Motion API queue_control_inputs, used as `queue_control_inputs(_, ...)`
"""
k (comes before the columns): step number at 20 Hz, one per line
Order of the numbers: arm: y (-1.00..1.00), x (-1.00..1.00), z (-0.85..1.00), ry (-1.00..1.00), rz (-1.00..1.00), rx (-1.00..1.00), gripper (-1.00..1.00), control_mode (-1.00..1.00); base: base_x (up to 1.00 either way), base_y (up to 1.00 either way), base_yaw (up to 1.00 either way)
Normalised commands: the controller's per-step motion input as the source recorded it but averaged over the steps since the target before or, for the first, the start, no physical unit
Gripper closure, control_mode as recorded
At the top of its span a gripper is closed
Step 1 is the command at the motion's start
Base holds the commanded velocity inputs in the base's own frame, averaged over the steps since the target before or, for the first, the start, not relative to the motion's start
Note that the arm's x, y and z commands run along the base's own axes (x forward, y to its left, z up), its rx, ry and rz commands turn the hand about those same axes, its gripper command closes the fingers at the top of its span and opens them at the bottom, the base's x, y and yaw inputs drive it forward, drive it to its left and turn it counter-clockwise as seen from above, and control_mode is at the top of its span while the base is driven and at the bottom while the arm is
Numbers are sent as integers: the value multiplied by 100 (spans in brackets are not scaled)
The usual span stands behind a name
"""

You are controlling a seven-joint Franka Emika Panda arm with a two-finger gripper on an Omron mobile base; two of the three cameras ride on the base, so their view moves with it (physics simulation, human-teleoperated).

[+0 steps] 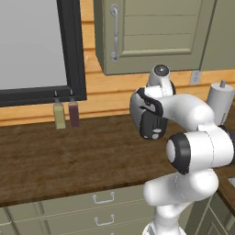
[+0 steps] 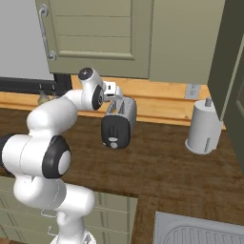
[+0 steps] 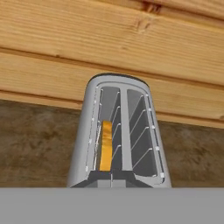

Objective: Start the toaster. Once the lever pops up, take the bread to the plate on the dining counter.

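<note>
The silver-grey toaster (image 2: 123, 116) stands on a dark wood countertop (image 2: 167, 162) close to the wood-panelled wall, its black end panel and round knob (image 2: 113, 141) facing the robot. In the hand view I look down into the toaster (image 3: 120, 131) and its two slots. The tan bread (image 3: 106, 146) stands on edge, sunk in the left slot. My gripper (image 2: 114, 96) hangs just above the toaster's near end, with its fingers hidden, so I cannot tell whether it is open or shut. The plate is out of view.
A pale grey upright cylinder with a top knob (image 2: 204, 128) stands to the toaster's right, below a wall outlet (image 2: 192, 90). Two small bottles (image 1: 66, 114) stand under the window at the left. A sink (image 2: 200, 232) lies at the near right. Cabinets hang overhead.
</note>
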Motion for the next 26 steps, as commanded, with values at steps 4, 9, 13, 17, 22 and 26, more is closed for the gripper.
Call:
queue_control_inputs(4, 0, 13, 0, -1, 0, 0, 100, -100, 0, 0, 0)
queue_control_inputs(9, 0, 11, 0, 0, 0, 0, -100, -100, 0, 0, 0)
queue_control_inputs(13, 0, 3, 0, 0, 0, 0, -100, -100, 0, 0, 0)
queue_control_inputs(17, 0, 0, 0, 0, 0, 0, -100, -100, 0, 0, 0)
queue_control_inputs(22, 0, 0, 0, 0, 0, 0, -100, -100, 0, 0, 0)
queue_control_inputs(26, 0, 0, 0, 0, 0, 0, -100, -100, 0, 0, 0)
